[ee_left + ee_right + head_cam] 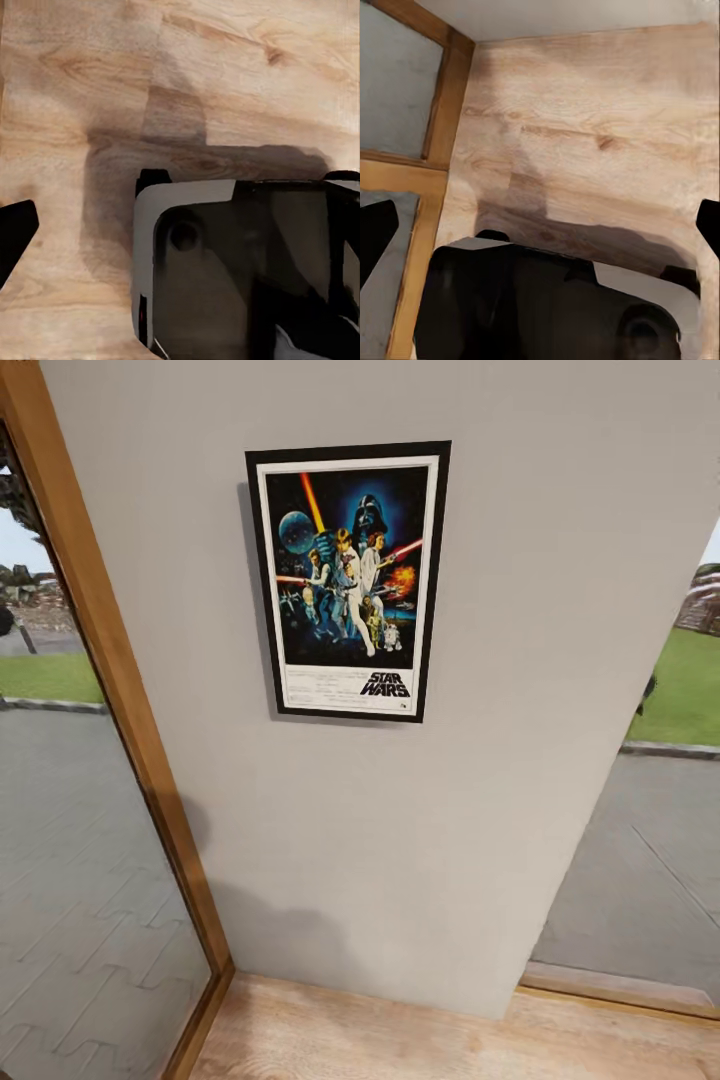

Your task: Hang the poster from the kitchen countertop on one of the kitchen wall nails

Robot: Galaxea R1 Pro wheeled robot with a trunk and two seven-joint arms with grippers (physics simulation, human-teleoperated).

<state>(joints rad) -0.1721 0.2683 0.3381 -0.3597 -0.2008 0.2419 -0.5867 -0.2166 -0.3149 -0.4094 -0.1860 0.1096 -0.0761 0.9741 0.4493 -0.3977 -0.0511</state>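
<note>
A wooden-framed window [110,660] stands at the left. Right of it the poster [347,580] hangs flat on the grey wall [400,840] (slightly tilted), above the wooden floor [400,1040]. Both pincers face the floor; how far either is open I cannot tell.

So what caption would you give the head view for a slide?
Framed Star Wars poster hanging on a grey wall between two wood-framed windows, above a wooden floor.
</note>
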